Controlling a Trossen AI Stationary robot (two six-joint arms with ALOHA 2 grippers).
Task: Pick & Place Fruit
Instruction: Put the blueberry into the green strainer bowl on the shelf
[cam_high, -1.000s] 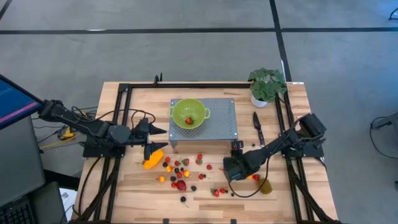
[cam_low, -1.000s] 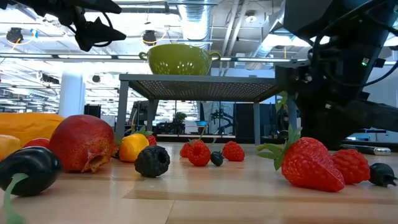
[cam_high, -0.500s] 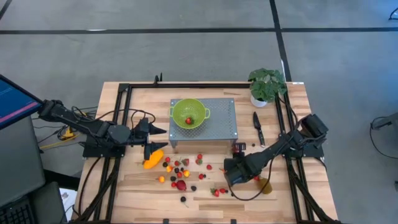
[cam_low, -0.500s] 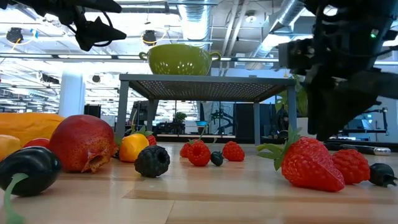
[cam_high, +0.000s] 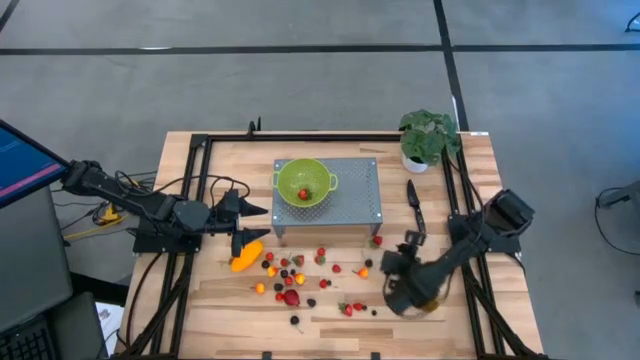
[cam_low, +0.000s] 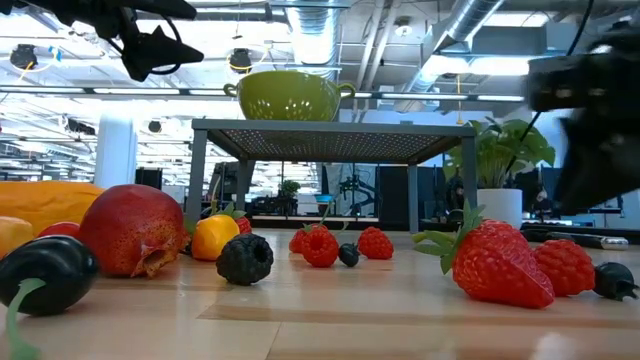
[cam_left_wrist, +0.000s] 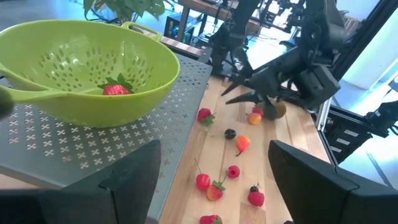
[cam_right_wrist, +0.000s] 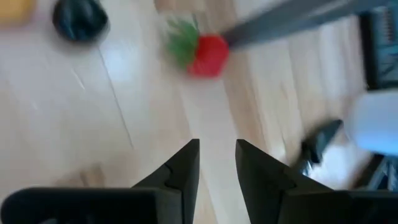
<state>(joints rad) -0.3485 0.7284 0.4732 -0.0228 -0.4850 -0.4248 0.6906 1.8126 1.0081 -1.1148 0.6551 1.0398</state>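
Small red, orange and dark fruit pieces (cam_high: 300, 270) lie scattered on the wooden table in front of a metal stand (cam_high: 360, 195). A green colander (cam_high: 303, 183) on the stand holds one strawberry (cam_left_wrist: 115, 89). A long orange fruit (cam_high: 245, 255) lies at the left and a red round fruit (cam_high: 290, 297) near the front. A kiwi-like oval (cam_left_wrist: 278, 110) lies under my right arm. My right gripper (cam_right_wrist: 216, 149) hangs slanting down over bare table, open by a narrow gap and holding nothing; a strawberry (cam_right_wrist: 210, 55) lies ahead of it. My left gripper (cam_high: 255, 223) waits open, raised beside the stand's left end.
A black-handled knife (cam_high: 415, 205) lies right of the stand, close to my right gripper. A potted plant (cam_high: 428, 138) stands at the far right corner. Black rails (cam_high: 195, 200) run along both sides. An orange piece (cam_high: 364, 272) lies just left of my right gripper.
My right gripper has swung toward the table's right edge, risen a little and rolled about its own line. It has left the spot among the berries where it stood, so that an orange piece there now shows. The fruit lies as before.
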